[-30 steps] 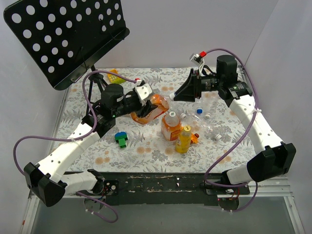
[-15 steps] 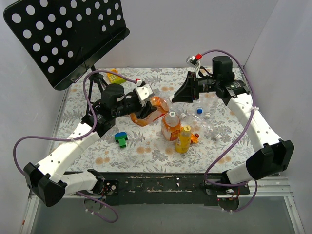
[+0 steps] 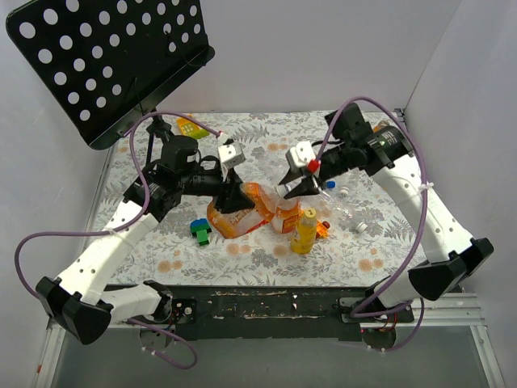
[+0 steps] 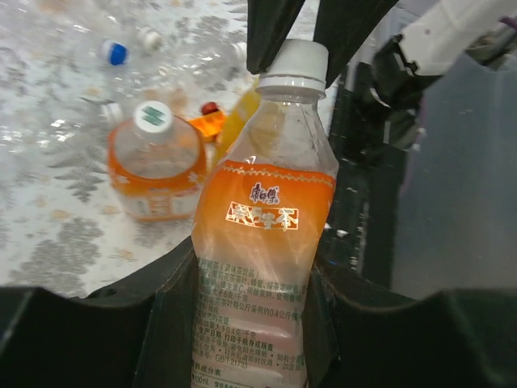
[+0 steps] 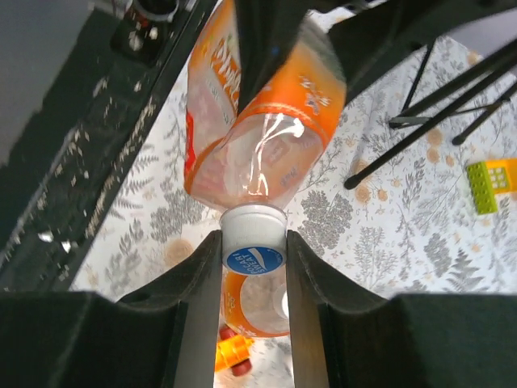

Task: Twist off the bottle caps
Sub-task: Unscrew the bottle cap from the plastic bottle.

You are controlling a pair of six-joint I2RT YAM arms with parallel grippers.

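While over grey-walled floral table (image 3: pixel 258 133), left pincer (image 3: pixel 233 197) tight around bottle (image 4: pixel 262 218), right pincer (image 3: pixel 292 184) tight around cap (image 5: pixel 253 242)

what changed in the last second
The right arm moved a little nearer from beside the cap, and the right fingers closed on the white cap of the orange bottle. The left fingers, still gripping that bottle, carried it nearer. The yellow bottle and green-and-blue block stayed put.

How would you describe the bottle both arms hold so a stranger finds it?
Look over the middle of the flowered table. The orange-labelled bottle hangs tilted, body in the left jaws, white cap in the right jaws. Other bottles sit ungripped.
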